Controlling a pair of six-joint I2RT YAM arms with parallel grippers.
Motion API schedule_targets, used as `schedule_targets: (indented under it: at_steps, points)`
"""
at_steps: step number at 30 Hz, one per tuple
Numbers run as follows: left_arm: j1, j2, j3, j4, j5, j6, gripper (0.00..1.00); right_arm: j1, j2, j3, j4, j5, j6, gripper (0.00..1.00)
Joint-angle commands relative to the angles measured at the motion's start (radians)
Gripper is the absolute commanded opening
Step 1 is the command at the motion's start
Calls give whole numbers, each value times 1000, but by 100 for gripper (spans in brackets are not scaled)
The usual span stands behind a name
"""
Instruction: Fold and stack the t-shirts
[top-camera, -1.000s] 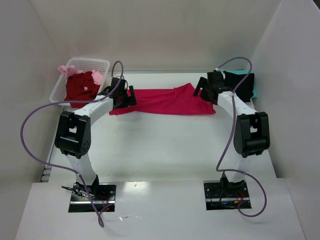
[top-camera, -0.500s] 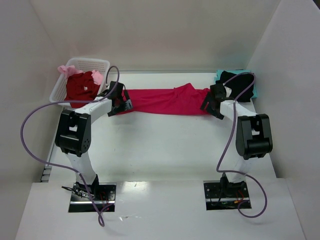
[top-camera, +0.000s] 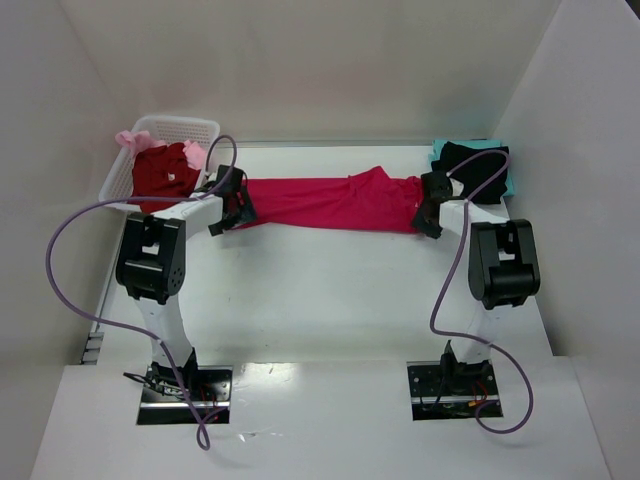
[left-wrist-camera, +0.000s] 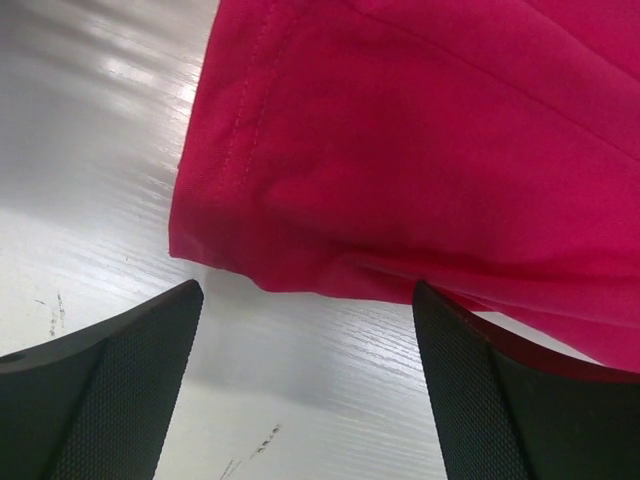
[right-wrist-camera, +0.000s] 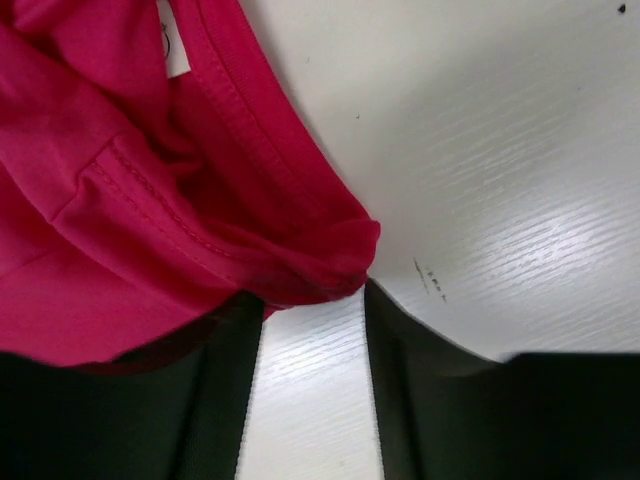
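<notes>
A crimson-pink t-shirt (top-camera: 330, 200) lies stretched left to right across the back of the table. My left gripper (top-camera: 232, 205) is at its left end. In the left wrist view the left gripper (left-wrist-camera: 305, 300) stands wide open on bare table, and the t-shirt's hemmed corner (left-wrist-camera: 400, 130) lies just beyond the fingertips. My right gripper (top-camera: 430, 212) is at the shirt's right end. In the right wrist view the right gripper (right-wrist-camera: 310, 300) has its jaws half narrowed, with bare table showing between them. A bunched fold of the t-shirt (right-wrist-camera: 100, 200) sits at the tips, near a white neck tag (right-wrist-camera: 172, 40).
A white lattice basket (top-camera: 190, 125) at the back left holds a dark red t-shirt (top-camera: 160, 172) and a pale pink one (top-camera: 130, 138). A black t-shirt (top-camera: 478, 165) lies on a teal one (top-camera: 438, 150) at the back right. White walls stand on three sides.
The right gripper has come down to the crimson shirt's right end and its jaws have narrowed. The left gripper has shifted slightly along the shirt's left end.
</notes>
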Motion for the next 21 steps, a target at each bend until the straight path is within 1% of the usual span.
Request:
schedule_targets:
  at_steps: [1,2,3,4,7,8,10,13,18,20,21]
  points:
    - [15,10,28,8,-24,-6,91,-6,17,21,42,23,0,42]
    - [15,10,28,8,-24,-6,89,-6,17,21,42,38,0,36]
    - [15,10,28,8,-24,-6,87,-6,17,21,33,50,11,24]
    - [15,10,28,8,-33,3,87,-6,8,21,24,61,11,20]
    - [15,10,19,8,-44,3,85,-6,-26,-2,15,89,20,13]
    - [15,10,19,8,-53,3,84,-19,-35,-2,15,98,20,13]
    - [15,10,19,-1,-53,3,84,-43,-54,-22,6,98,31,10]
    - [15,10,10,-10,-63,3,84,-75,-80,-22,-13,98,31,10]
    - [24,-22,-10,-19,-72,-6,84,-75,-98,-31,-60,135,31,10]
    - [24,-42,-19,-19,-61,-6,84,-75,-98,-31,-71,109,31,15]
    - [24,-42,-29,-19,-61,-6,84,-75,-98,-43,-71,109,31,23]
